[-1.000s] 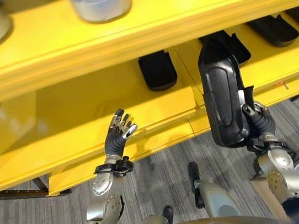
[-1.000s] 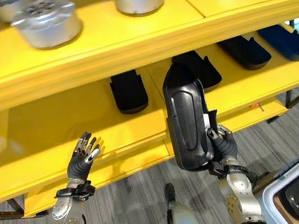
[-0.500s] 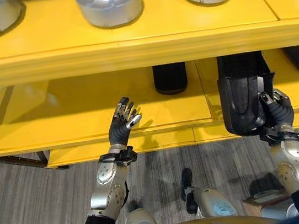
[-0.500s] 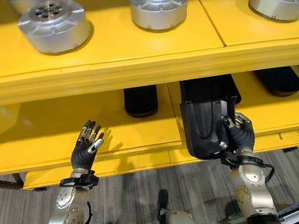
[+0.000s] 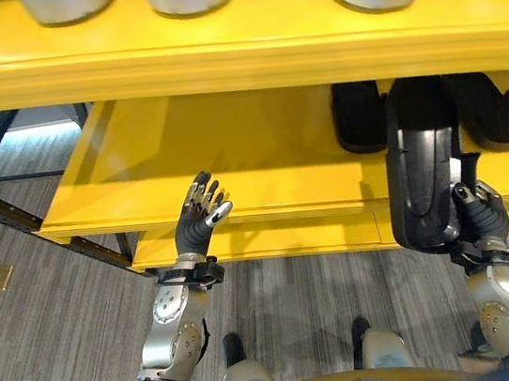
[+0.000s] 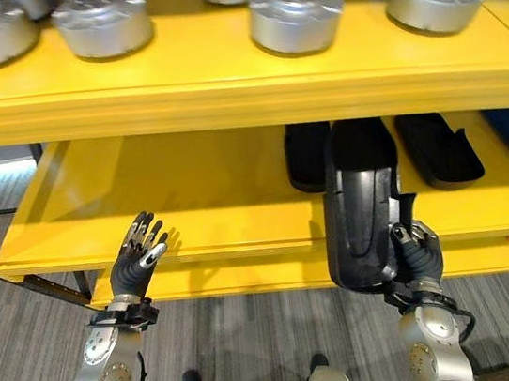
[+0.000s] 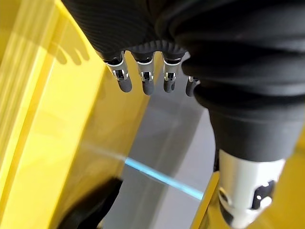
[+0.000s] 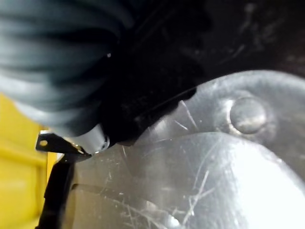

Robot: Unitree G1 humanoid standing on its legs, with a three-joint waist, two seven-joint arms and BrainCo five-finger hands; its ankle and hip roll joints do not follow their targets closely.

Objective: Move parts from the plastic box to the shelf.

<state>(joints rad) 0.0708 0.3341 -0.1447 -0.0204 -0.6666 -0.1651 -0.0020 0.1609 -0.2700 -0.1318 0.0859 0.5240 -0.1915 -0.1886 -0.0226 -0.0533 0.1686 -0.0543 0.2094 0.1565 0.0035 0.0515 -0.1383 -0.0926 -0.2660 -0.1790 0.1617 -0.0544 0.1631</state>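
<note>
The right hand (image 5: 479,216) is holding a long black part (image 5: 422,167) by its near end, with the fingers curled around it, and the part is lying nearly level, pointing into the yellow shelf (image 5: 240,221). Its far end is reaching into the opening of the lower level, just under the upper board (image 6: 222,91), where other black parts (image 6: 306,155) are already lying side by side. The left hand (image 5: 197,222) is hanging free near the front edge of the lower level, fingers straight and a little spread, holding nothing.

The main risk, in my judgement, is coming from the grip: the hand is taking the part only at the near end, so the long body is acting like a lever and may be tipping or slipping while it is being laid down. The far end is also passing close to the upper board and could be knocking against it if the arm is lifting too much. The free place between the neighbouring parts is looking narrow, so the part could be pushing a neighbour or landing across one. The round metal parts (image 6: 296,16) on the upper board are standing near its front edge, and a hard knock could be shaking them
</note>
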